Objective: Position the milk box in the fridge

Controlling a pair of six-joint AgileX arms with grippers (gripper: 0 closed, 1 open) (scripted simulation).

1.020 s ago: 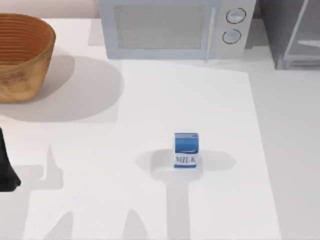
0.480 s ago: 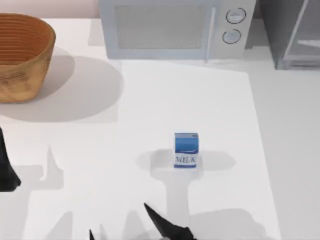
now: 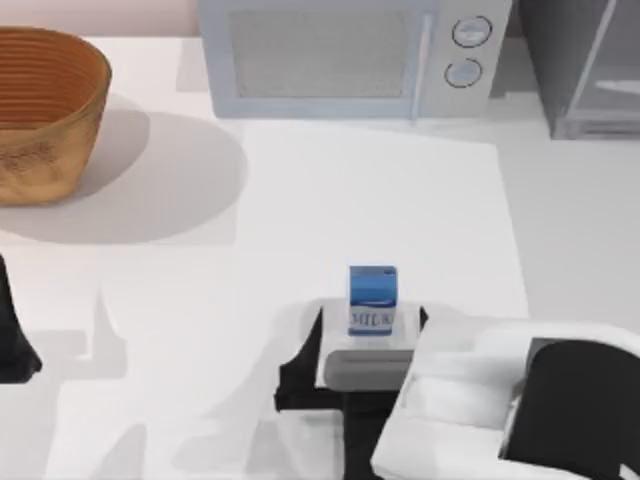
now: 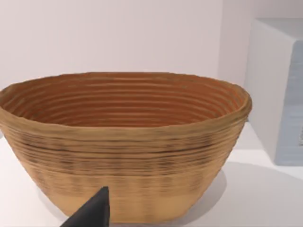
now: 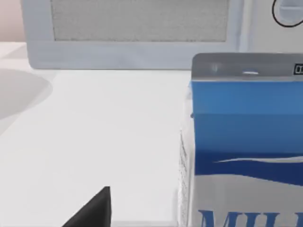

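The table (image 3: 300, 200) is a white surface that spans the top view. The microwave (image 3: 350, 55) is a silver unit with two round knobs and stands at the upper centre of the frame, against the back edge. The fridge (image 3: 585, 65) is a dark grey cabinet with a pale framed see-through door. It stands in the upper right corner, just beside the microwave, and is only partly in frame.

The basket (image 3: 45, 110) is a woven brown bowl at the upper left of the top view. In the left wrist view the basket (image 4: 125, 142) stands close ahead, with a corner of the microwave (image 4: 279, 90) beside it.

The right arm (image 3: 510, 400) enters at the lower right of the top view as a white and black body. The right gripper (image 3: 368, 345) is at the lower centre, with its jaws spread wide. One dark finger shows to the left of the carton and the other to the right. Neither finger touches the carton, and the gripper holds nothing.

The milk box (image 3: 372, 300) stands upright on the table at the centre of the lower half of the frame, well apart from the fridge. In the right wrist view the milk box (image 5: 244, 142) is close ahead, with its blue upper part above the white lettered part.

The left gripper (image 3: 15, 340) is parked at the left edge of the top view, below the basket. Whether its fingers are open or closed cannot be determined.
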